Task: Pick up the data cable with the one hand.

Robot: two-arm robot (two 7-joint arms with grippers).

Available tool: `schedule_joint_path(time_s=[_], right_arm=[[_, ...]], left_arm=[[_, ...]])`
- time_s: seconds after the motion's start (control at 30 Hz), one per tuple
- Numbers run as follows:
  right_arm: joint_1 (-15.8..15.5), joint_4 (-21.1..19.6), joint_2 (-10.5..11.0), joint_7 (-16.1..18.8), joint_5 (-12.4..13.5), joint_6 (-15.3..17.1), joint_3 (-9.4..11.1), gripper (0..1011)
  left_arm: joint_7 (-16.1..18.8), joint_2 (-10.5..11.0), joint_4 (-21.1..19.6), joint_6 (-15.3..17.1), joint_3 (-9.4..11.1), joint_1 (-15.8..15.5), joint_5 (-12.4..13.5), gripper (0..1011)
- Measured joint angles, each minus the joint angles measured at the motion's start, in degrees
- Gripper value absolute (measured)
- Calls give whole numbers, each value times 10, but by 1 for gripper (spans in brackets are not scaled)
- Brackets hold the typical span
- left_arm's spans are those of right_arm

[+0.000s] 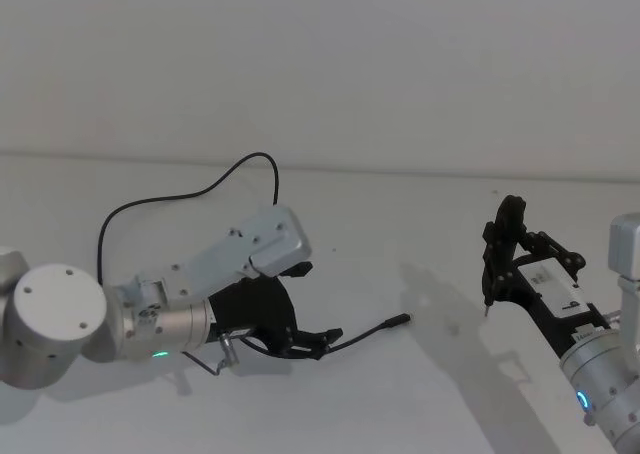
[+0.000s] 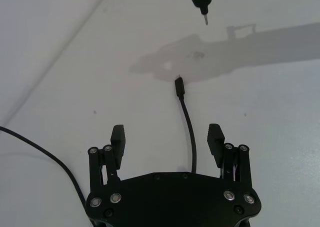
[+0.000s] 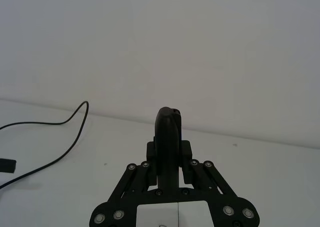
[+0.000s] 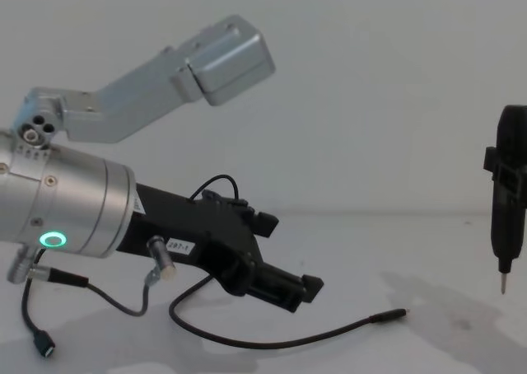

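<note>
**Left tool** (image 2: 167,134): fingers spread and pinching nothing. It reaches in low over the white surface (image 1: 450,394) from the left, with its tips aimed right.

**Step in hand, by judgement:** closing on the data cable (image 2: 190,132).
- Centre the cord between the pads.
- Bring the tips down close to the surface, so that so thin a cord cannot slide beneath them.
- Close a short way behind the plug (image 2: 180,87).
- Lift slowly, because the trailing slack must drag along.

**Position of the cable:** the cord runs between the two spread fingers, nearer one than the other, and appears to touch neither. Its slim plug lies on the surface just right of the fingertips, with the metal end pointing toward the right tool (image 3: 169,159). Behind the left tool the cord trails left and sweeps in a loose arc to the far side.

**Right tool:** pressed together on an upright black probe holder (image 3: 167,122). It is held well apart at the right and is idle.
</note>
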Motion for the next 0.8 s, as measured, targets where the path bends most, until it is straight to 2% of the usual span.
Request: schedule_joint_path(time_s=[0.47, 0.8], right_arm=[[0, 0, 0, 0, 0, 0, 0, 268], [0, 0, 0, 0, 0, 0, 0, 268]], left_arm=[[-1, -25, 28, 41, 18, -14, 21, 1001], [5, -42, 52, 54, 26, -21, 35, 1001]])
